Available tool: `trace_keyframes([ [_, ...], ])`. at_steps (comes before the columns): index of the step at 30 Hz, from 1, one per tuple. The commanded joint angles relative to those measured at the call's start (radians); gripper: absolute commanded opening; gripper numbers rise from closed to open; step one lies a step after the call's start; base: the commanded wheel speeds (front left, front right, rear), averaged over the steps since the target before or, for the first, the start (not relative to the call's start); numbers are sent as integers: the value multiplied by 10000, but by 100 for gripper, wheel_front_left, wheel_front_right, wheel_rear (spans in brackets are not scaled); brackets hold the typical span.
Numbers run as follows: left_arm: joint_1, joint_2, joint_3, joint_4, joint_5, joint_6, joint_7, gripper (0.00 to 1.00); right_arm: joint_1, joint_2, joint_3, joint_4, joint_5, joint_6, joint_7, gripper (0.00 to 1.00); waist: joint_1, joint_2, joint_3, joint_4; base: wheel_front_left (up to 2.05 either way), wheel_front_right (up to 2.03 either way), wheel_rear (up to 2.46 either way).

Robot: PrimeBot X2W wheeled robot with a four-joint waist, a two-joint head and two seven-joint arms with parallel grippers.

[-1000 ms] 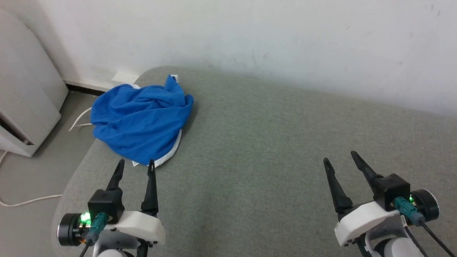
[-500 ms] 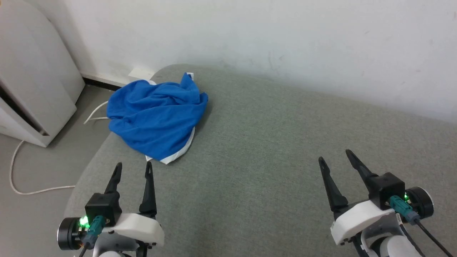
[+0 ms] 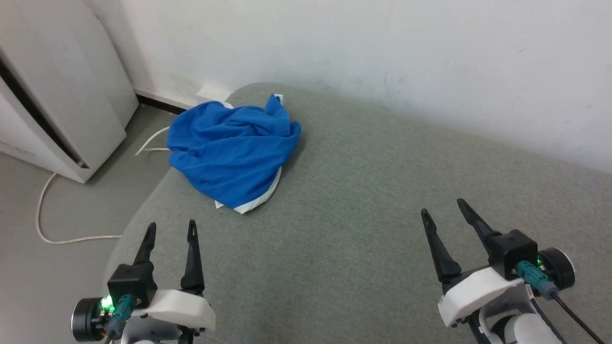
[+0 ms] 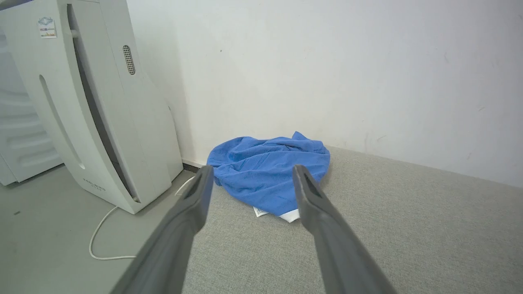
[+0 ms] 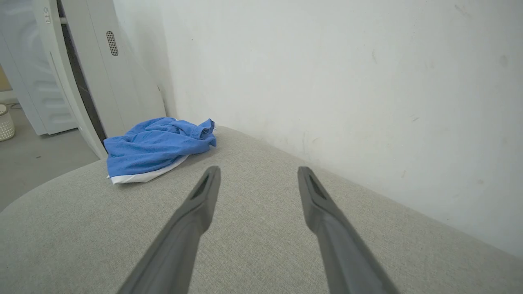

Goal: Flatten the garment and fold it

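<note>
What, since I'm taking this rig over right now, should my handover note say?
Left gripper: open, empty, by the left edge of the grey cushion, short of the garment.
Right gripper: open, empty, above the cushion's right side, far from the garment.
Garment: crumpled blue heap, white band at its near edge, on the cushion's far left corner near the wall.
Done: nothing yet.
Left: flatten it, then fold it.
</note>
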Motion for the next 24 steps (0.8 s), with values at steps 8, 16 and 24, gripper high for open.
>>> trace_keyframes([
  [8,102,140,-104,98,-341,167,-219,100,-203,27,123,44,116,-16,-154,100,0,0,3,397,0,0,0],
  [16,110,240,-209,172,-561,280,-294,100,-280,30,271,84,234,-17,-207,100,0,0,54,727,0,0,0],
  [24,65,367,-293,232,-831,353,-363,100,-368,33,383,145,295,-19,-260,100,0,0,85,1061,0,0,0],
])
